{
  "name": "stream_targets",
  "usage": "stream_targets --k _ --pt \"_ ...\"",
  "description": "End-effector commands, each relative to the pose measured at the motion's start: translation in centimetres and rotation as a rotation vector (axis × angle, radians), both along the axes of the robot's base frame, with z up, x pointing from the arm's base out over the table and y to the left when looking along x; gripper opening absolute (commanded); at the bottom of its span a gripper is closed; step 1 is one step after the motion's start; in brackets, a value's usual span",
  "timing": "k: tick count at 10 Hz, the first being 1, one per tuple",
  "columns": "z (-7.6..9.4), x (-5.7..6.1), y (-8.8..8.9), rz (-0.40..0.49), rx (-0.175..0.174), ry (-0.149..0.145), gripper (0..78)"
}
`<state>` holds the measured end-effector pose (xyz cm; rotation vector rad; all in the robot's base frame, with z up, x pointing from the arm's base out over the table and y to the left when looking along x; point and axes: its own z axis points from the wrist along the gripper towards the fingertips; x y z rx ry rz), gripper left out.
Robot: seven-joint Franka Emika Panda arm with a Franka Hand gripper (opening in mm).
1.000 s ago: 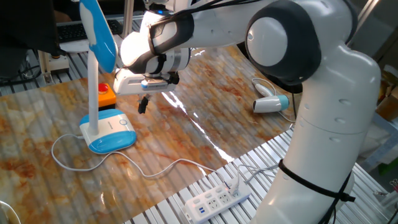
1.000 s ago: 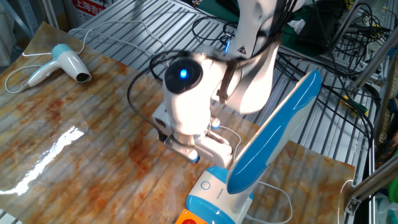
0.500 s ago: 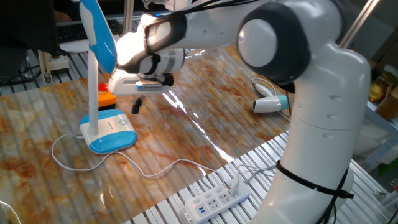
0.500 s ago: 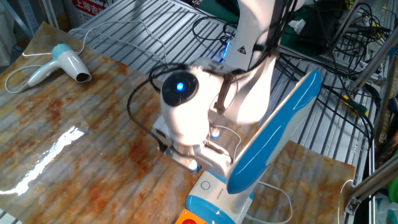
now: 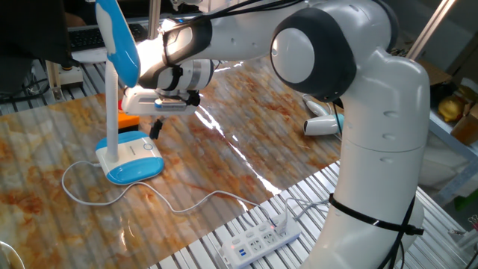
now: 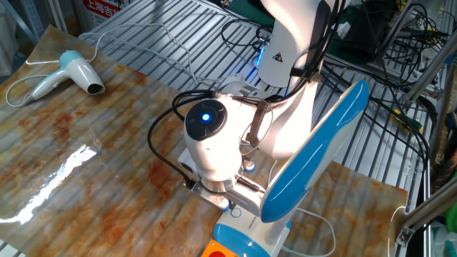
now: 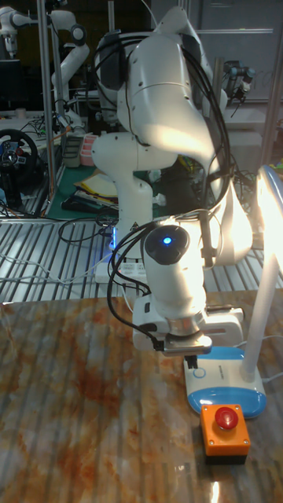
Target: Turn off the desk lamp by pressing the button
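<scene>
The desk lamp stands at the table's left: oval blue-rimmed base (image 5: pixel 131 161), thin white stem, blue-and-white head (image 5: pixel 119 31). Its head (image 7: pixel 270 206) glows brightly. The button (image 7: pixel 194 364) is a tiny pale circle on the white base plate. My gripper (image 5: pixel 156 129) hangs just above the base's right end, its dark fingers pressed together into one tip, holding nothing. From the other side, the gripper (image 6: pixel 228 205) appears just beside the button's spot on the base (image 6: pixel 250 239). I cannot tell whether the tip touches the base.
A red round button on an orange box (image 7: pixel 226 429) sits beside the lamp base. A white-and-blue hair dryer (image 5: pixel 326 125) lies at the far right. The lamp's white cord (image 5: pixel 187 203) runs to a power strip (image 5: pixel 258 240) on the metal rack.
My gripper has moved toward the lamp and lower, from over the bare table to just above the base plate. The lamp stays lit.
</scene>
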<state>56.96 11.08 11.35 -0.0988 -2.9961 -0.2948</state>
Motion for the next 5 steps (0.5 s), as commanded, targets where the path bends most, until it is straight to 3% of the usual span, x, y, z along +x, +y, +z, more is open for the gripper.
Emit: stream_targets --k 1,5 --pt "-0.38 -0.87 0.12 0.016 0.005 -0.002 0.0" --pt "-1.26 -0.85 0.34 0.035 0.013 -0.011 0.0"
